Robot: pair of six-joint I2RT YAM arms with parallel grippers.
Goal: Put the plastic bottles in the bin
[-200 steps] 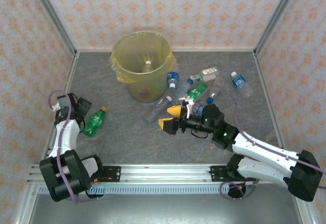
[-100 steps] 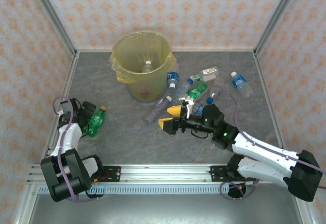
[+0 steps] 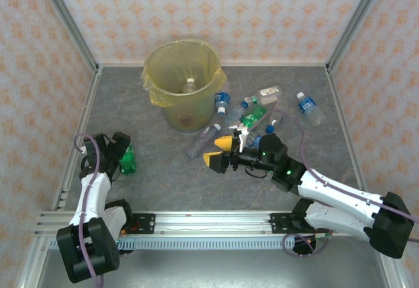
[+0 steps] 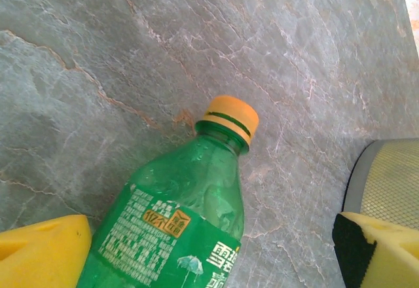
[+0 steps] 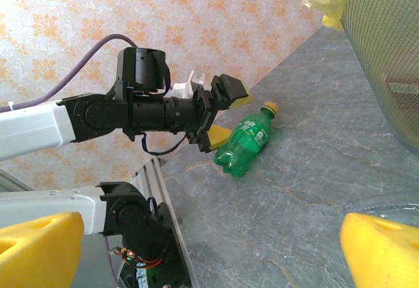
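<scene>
— One step underway: straddling the green bottle (image 4: 177,235) at seven o'clock of the bin (image 3: 157,59), left gripper (image 4: 209,249) spread wide, holding nothing.
— Probably needing closing, then lifting toward one o'clock.

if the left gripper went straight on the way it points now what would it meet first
Most likely the green bottle, lying between the open fingers of the left gripper; beyond it, the table. Depth is hard to judge.

Green bottle (image 4: 196,190), label (image 4: 157,242): large white Chinese character 雪, the next one cut by frame edge; small orange panel with two characters, illegible; block of fine white print, unreadable
</scene>
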